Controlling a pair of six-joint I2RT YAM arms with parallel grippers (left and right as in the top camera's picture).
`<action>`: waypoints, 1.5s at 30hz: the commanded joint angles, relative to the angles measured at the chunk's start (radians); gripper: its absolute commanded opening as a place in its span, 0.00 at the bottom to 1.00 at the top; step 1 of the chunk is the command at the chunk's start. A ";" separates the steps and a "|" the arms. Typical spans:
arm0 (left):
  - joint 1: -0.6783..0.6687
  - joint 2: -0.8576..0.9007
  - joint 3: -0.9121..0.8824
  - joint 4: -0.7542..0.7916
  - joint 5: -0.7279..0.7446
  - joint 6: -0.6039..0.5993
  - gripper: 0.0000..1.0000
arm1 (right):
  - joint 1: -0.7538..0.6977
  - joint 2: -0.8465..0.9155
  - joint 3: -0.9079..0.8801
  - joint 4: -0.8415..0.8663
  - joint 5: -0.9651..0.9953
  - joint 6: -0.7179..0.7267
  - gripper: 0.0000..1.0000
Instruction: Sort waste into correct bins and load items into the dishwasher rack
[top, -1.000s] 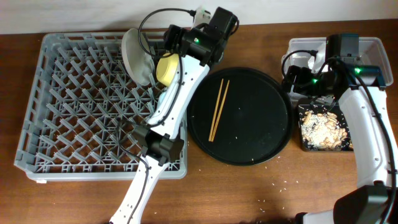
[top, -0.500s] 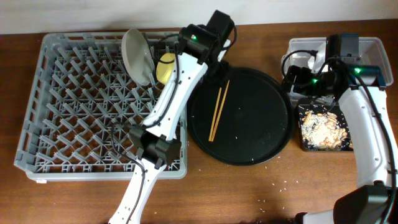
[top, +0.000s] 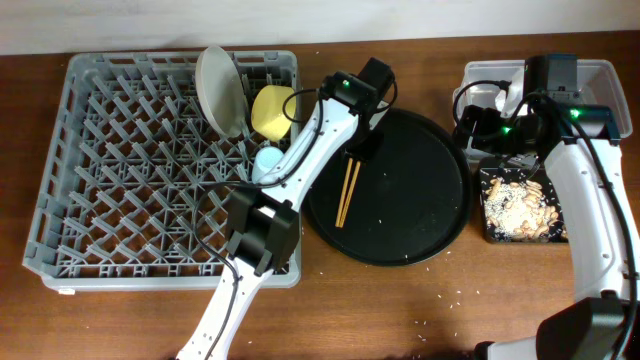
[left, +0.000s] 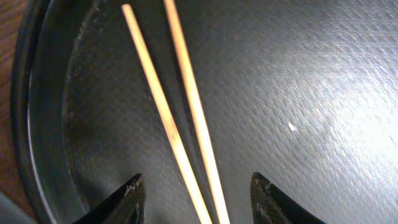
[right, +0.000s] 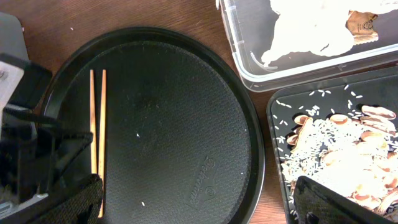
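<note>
Overhead view: the large square grey plastic dishwasher rack (top: 120, 170) carries, near its upper right corner, a white round plate (top: 220, 88) set on edge, a yellow bowl (top: 271, 110) and a light blue cup (top: 267, 160) that is partly masked by the left arm. The left gripper (top: 357, 143) hangs over the upper end of the pair of thin wooden chopsticks (top: 346, 195), which lie on the large round black tray (top: 410, 200). The right gripper (top: 477, 125) sits beside the clear rectangular plastic tub (top: 600, 68) and above the shallow black rectangular tray (top: 482, 205); its opening is indistinct. Left wrist view: spread fingertips (left: 124, 199) straddle both chopsticks and grasp nothing; the sticks run off the lower edge. Right wrist view: fingers (right: 68, 199) are wide apart, empty and cropped at the corners. Crumpled white paper tissues (right: 305, 31) and a small gold-brown wrapper (right: 364, 22) lie in the tub, and tan-brown food scraps (right: 342, 146) in the rectangular tray.
</note>
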 joint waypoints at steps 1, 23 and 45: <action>0.027 -0.015 -0.024 0.043 0.010 -0.039 0.53 | -0.003 -0.032 0.021 0.000 0.012 0.005 0.98; 0.038 0.008 -0.209 0.128 0.007 -0.050 0.42 | -0.003 -0.032 0.021 0.000 0.012 0.005 0.99; 0.040 0.007 0.407 -0.274 0.002 -0.046 0.00 | -0.002 -0.032 0.021 0.000 0.012 0.005 0.98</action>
